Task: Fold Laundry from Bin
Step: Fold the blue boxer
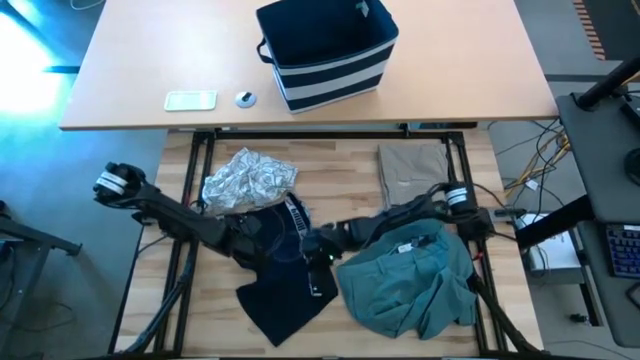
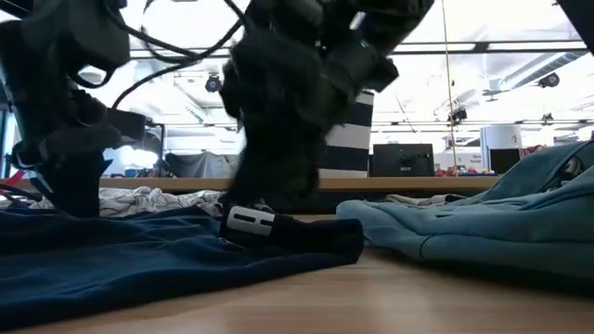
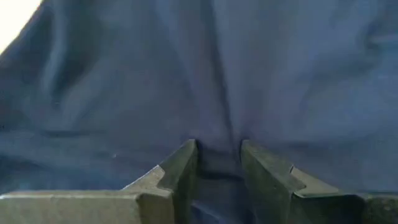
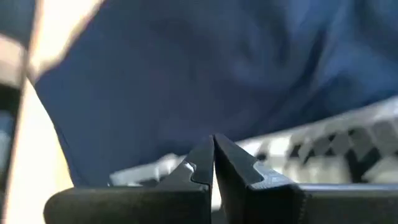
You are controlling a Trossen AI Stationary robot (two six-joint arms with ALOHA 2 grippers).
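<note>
Navy garment (image 1: 285,300), mid-desk: left gripper (image 3: 219,171) jaws narrow, pinching a fold; right gripper (image 4: 213,163) jaws shut at its white-printed band. Probably gripped at two points for spreading.

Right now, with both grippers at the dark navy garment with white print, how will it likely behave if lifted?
The dark navy garment with white print lies rumpled and creased on the table, so it will probably sag and drape. The left gripper and right gripper each pinch a fold; unheld cloth would likely hang or drag.
</note>
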